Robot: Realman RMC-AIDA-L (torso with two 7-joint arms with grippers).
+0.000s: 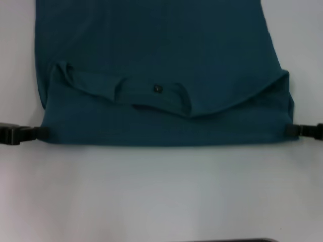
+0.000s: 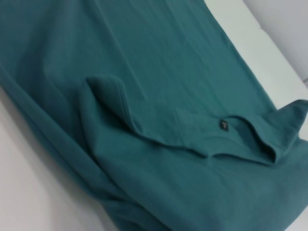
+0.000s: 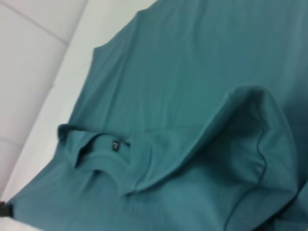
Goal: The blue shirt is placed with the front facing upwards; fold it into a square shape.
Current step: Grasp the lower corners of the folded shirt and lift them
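The blue shirt (image 1: 151, 45) lies flat on the white table, its long body running away from me. Its near end is turned over onto the body in a band (image 1: 166, 126), with the collar and a small black neck label (image 1: 157, 88) lying on top. The label also shows in the left wrist view (image 2: 223, 125) and the right wrist view (image 3: 114, 145). My left gripper (image 1: 43, 133) sits low at the left end of the near fold edge, touching the cloth. My right gripper (image 1: 291, 130) sits at the right end of that edge.
Bare white table (image 1: 161, 191) stretches between the shirt's near edge and me. A dark edge (image 1: 227, 240) shows at the very bottom of the head view. A table seam (image 2: 284, 43) runs beyond the shirt's side.
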